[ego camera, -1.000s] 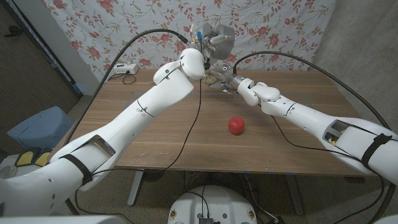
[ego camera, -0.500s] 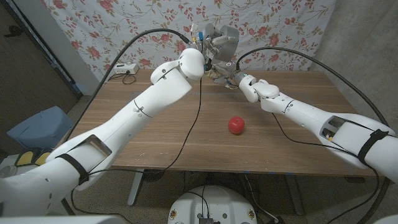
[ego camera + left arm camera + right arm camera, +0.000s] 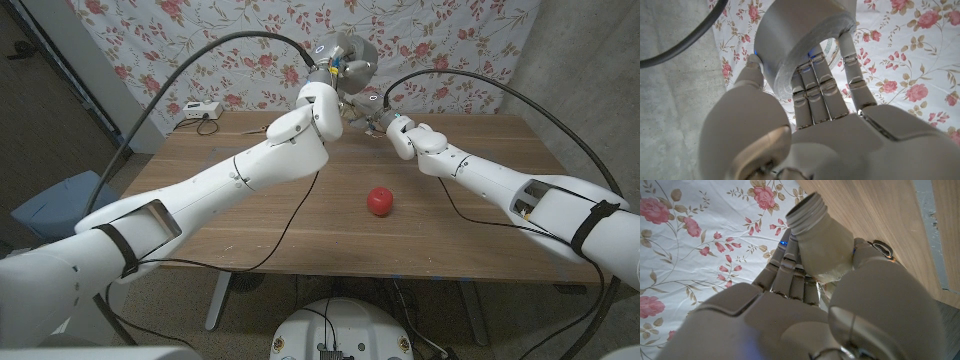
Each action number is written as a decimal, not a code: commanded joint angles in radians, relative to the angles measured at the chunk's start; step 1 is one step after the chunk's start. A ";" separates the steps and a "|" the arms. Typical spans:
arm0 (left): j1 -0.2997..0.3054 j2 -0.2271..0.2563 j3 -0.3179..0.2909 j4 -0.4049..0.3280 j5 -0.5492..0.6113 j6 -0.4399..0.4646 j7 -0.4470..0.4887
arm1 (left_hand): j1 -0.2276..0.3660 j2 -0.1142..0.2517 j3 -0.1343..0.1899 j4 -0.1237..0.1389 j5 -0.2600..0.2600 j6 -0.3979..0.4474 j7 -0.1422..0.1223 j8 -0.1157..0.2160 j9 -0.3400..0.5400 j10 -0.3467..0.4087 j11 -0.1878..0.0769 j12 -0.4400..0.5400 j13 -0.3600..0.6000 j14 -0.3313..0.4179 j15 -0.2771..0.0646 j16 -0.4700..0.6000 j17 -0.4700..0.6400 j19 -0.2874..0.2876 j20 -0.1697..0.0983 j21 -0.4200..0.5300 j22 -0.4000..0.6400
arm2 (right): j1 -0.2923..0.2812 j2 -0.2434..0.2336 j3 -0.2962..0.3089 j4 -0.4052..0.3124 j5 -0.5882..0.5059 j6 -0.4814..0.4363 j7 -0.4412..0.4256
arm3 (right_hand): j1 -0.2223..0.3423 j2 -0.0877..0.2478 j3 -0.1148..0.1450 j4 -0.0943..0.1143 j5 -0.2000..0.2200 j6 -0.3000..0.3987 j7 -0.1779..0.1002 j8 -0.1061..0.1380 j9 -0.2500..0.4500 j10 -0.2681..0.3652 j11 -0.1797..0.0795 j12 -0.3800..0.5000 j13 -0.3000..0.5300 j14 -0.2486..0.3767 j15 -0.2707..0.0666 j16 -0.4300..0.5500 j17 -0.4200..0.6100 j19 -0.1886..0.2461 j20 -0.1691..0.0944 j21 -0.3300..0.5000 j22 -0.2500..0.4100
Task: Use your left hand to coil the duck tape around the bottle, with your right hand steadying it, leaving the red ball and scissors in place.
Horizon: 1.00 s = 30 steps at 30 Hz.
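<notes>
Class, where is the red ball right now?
In the head view the red ball sits on the table, right of centre, just in front of the right forearm and apart from both hands.

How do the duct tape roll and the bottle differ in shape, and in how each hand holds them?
The tape roll is a wide silver-grey ring with an open centre; the bottle is a pale solid body narrowing to a threaded, uncapped neck. The left hand has fingers through the roll's hole and thumb outside; the right hand wraps around the bottle's body. Both are held up above the table.
</notes>
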 commanded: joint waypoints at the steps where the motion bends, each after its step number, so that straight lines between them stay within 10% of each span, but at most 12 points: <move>1: 0.024 -0.007 0.034 0.032 0.156 -0.019 0.006 | 0.169 0.166 0.128 0.017 0.009 0.025 0.012 0.002 -0.001 0.103 -0.123 -0.010 0.142 0.138 -0.158 -0.003 0.188 -0.026 -0.051 0.012 0.001 | 0.013 0.002 -0.008 0.029 0.031 0.009 -0.035 | 0.047 0.204 0.005 0.007 0.006 0.371 -0.201 0.004 0.002 0.283 -0.168 -0.005 0.003 0.121 -0.187 -0.001 0.005 -0.005 -0.123 0.010 0.001; 18: 0.172 -0.085 -0.073 0.177 0.242 -0.328 0.157 | 0.173 0.147 0.129 0.009 0.008 0.045 0.014 -0.007 -0.023 0.133 -0.111 -0.065 0.070 0.151 -0.155 -0.038 0.148 -0.010 -0.066 0.040 -0.005 | 0.010 -0.021 0.000 0.003 0.061 0.036 -0.030 | 0.048 0.205 0.004 0.008 0.006 0.372 -0.201 0.004 0.002 0.286 -0.165 -0.010 0.005 0.122 -0.187 -0.004 0.008 -0.007 -0.122 0.017 0.001; 30: 0.311 -0.162 -0.234 0.294 0.057 -0.659 0.236 | 0.173 0.142 0.127 0.009 0.009 0.055 0.012 -0.012 -0.032 0.146 -0.115 -0.089 0.039 0.165 -0.156 -0.047 0.134 -0.006 -0.070 0.051 -0.007 | 0.008 -0.028 0.005 -0.009 0.055 0.042 -0.031 | 0.049 0.204 0.004 0.009 0.006 0.372 -0.202 0.003 0.002 0.287 -0.168 -0.013 0.007 0.122 -0.187 -0.006 0.009 -0.009 -0.122 0.020 0.001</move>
